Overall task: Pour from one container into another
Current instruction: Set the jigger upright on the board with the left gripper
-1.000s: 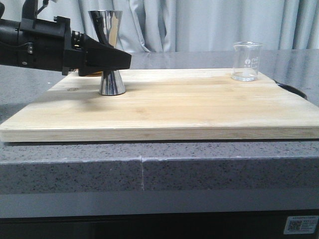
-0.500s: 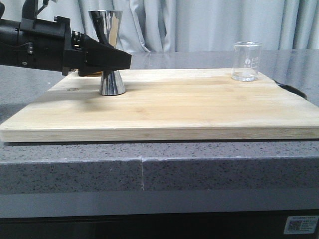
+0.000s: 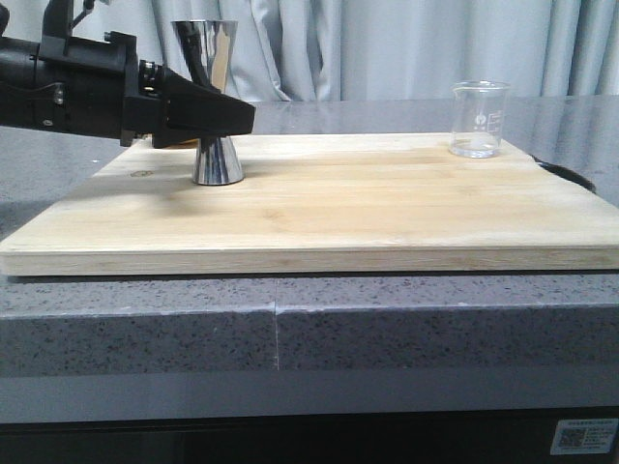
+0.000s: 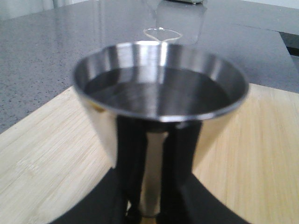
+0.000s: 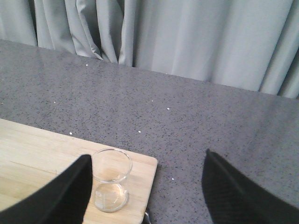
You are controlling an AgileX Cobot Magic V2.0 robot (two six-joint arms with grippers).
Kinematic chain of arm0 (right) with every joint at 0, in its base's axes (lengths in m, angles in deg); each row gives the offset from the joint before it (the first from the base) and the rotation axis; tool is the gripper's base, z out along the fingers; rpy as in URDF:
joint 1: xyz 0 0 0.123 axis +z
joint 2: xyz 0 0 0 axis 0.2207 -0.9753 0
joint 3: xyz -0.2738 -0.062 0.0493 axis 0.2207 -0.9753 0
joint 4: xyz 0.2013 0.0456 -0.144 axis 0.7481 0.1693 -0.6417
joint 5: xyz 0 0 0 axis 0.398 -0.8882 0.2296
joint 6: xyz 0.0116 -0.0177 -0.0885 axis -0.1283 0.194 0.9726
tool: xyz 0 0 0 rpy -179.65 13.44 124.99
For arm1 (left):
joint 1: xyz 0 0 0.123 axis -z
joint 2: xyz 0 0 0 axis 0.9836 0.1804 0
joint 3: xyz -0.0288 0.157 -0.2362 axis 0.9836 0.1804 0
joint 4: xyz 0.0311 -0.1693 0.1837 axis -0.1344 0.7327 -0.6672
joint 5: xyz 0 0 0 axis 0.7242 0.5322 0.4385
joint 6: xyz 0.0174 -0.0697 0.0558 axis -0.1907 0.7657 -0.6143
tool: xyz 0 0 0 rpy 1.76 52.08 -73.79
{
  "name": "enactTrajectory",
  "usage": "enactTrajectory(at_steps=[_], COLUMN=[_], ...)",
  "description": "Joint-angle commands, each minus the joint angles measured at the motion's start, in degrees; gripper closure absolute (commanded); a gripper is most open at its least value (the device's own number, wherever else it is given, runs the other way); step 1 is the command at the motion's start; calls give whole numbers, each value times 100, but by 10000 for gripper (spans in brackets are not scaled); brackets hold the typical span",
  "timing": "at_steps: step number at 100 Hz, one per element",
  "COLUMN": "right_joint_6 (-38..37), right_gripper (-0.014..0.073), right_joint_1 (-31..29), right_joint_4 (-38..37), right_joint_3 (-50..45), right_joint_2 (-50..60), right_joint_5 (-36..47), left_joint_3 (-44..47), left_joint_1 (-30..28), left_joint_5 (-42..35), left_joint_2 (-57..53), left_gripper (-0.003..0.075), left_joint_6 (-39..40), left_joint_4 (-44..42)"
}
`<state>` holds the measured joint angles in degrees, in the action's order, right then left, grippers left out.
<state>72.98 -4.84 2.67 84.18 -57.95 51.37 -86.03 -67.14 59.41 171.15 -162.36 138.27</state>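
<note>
The grey speckled surface [image 3: 406,319] fills the lower front view, and its far side is cut off by pale curtains [image 3: 387,48]. On it lies a wooden cutting board [image 3: 338,208], whose right edge runs out of the picture. The left arm [image 3: 68,87] reaches in level from the left, its rear cut off by the frame, and its black left gripper [image 3: 218,121] sits at the waist of the steel jigger [image 3: 215,101], hiding that narrow middle from the front. The left wrist view shows the dark fingers [image 4: 184,186] pressed on either side of the jigger's stem, clamped on it, with the blurred bowl rim filling most of that picture; what the bowl holds is hard to make out. The jigger stands upright near the board's left rear, its base on the wood. The right arm is out of the front view; the right wrist view shows only the two fingers of the right gripper [image 5: 149,186], spread wide apart and holding nothing, above the surface. The small clear glass beaker [image 3: 479,118] stands upright on the board's right rear corner, well apart from the jigger, and just beside one right finger [image 5: 70,191] in the wrist view.
</note>
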Motion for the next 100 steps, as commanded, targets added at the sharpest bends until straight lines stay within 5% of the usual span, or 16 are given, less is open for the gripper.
enactTrajectory(at_steps=[1,20,44,76,100], right_joint_6=[-3,-3,-3,-3,-3], right_gripper=[145,145,145,145,145], right_joint_1=[-19,-19,-19,-19,-19], right_joint_4=[9,9,9,9,9], right_joint_3=[143,143,143,143,143], right_joint_2=[133,133,133,133,133], right_joint_5=[455,455,455,455,474], left_joint_3=[-150,-150,-150,-150,-150], left_joint_1=[-15,-15,-15,-15,-15], left_joint_5=[263,263,263,304,304], left_joint_2=[-203,-203,-203,-203,-203], left_gripper=[737,729,586,521,395], left_joint_6=[17,17,17,17,17], left_joint_4=[388,388,388,388,388])
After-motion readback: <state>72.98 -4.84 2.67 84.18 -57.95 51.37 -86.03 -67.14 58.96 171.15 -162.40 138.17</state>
